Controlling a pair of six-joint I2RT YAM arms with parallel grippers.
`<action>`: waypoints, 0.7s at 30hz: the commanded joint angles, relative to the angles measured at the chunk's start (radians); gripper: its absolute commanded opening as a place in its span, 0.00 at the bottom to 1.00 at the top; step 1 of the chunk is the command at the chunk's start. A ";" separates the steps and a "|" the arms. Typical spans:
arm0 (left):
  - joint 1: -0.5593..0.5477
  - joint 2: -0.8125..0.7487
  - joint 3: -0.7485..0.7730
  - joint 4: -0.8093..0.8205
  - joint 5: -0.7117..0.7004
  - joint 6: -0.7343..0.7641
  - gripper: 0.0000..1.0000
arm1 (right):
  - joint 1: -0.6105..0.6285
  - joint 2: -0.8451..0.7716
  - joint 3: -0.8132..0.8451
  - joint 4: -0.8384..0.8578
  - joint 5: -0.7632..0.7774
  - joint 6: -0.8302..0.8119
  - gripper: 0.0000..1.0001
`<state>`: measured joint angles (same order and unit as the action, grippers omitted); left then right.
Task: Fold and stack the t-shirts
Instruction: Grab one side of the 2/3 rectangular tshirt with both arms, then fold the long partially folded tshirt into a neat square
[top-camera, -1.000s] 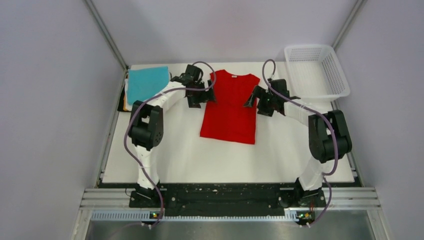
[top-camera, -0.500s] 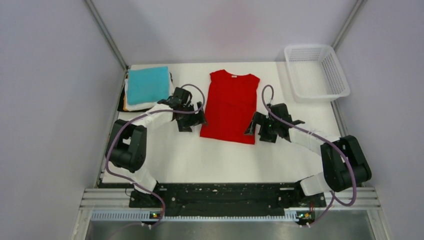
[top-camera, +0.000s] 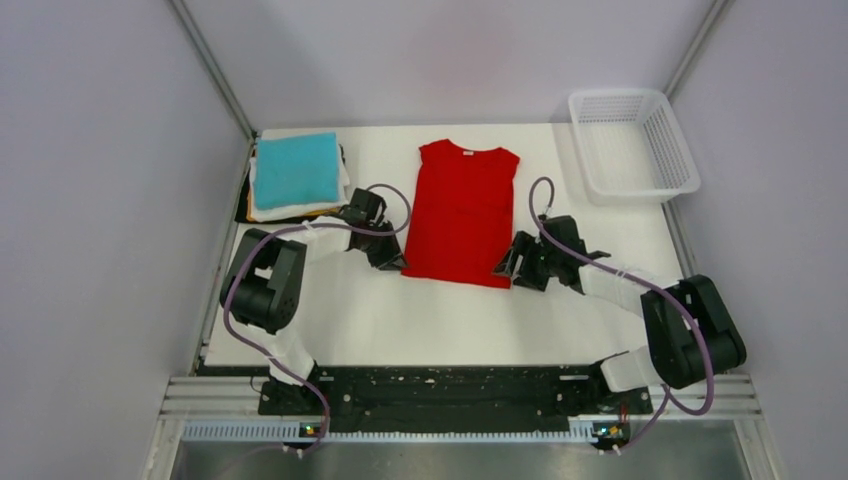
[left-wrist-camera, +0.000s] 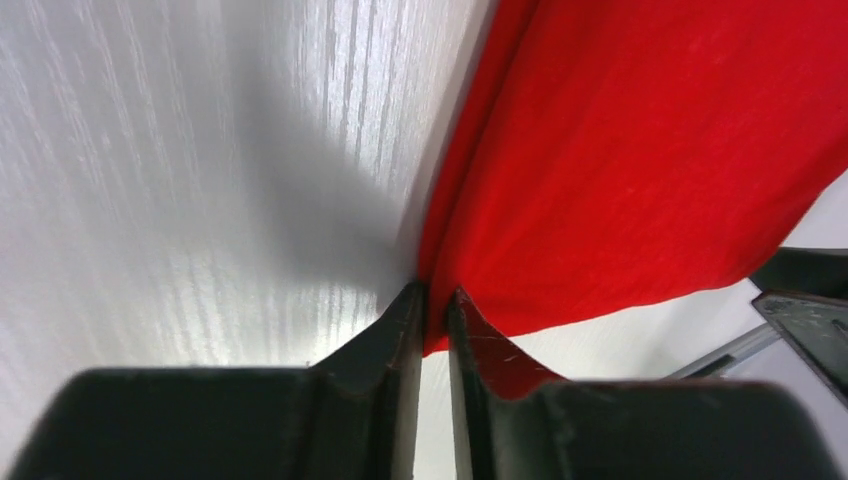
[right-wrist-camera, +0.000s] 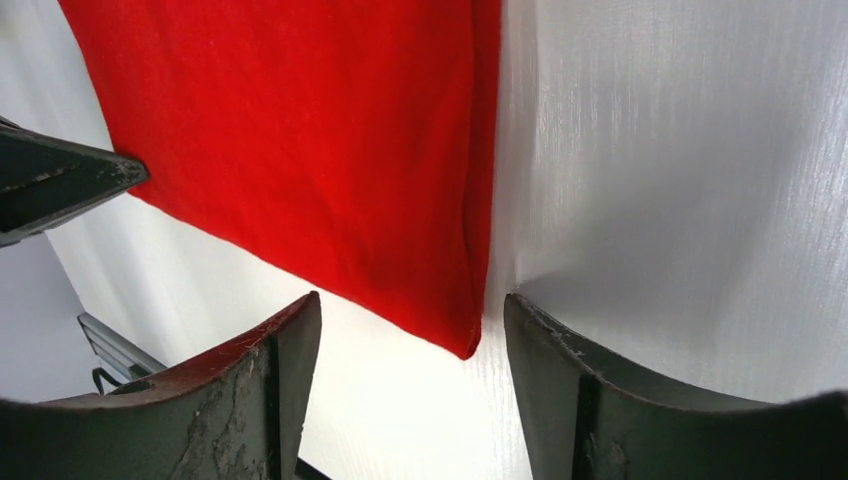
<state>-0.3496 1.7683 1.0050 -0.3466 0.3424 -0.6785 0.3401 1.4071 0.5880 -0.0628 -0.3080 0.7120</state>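
The plain bright red short-sleeved cloth t-shirt (top-camera: 462, 215) is lying flat in the middle of the white table (top-camera: 400, 310), collar toward the far edge. The left gripper (left-wrist-camera: 432, 300) is pinching its near left corner between nearly closed jaws, while the right gripper (right-wrist-camera: 410, 310) is standing open astride the near right corner. A folded teal shirt (top-camera: 295, 168) is topping the stack at the far left, and a white plastic mesh basket (top-camera: 632, 143) is sitting at the far right.

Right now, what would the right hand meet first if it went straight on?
Probably the red t-shirt, whose near corner lies just ahead between the right hand's open fingers; depth is unclear.
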 joint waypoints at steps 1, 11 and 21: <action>-0.013 0.009 -0.056 0.016 0.003 -0.003 0.15 | 0.018 0.000 -0.042 -0.039 0.015 0.012 0.65; -0.020 -0.022 -0.082 -0.015 -0.017 -0.001 0.00 | 0.042 -0.037 -0.090 -0.096 0.035 0.012 0.36; -0.047 -0.185 -0.185 -0.043 -0.004 -0.014 0.00 | 0.063 -0.207 -0.132 -0.118 0.017 -0.029 0.00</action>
<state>-0.3855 1.6650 0.8650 -0.3237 0.3622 -0.6941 0.3859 1.2964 0.4633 -0.1062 -0.2928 0.7269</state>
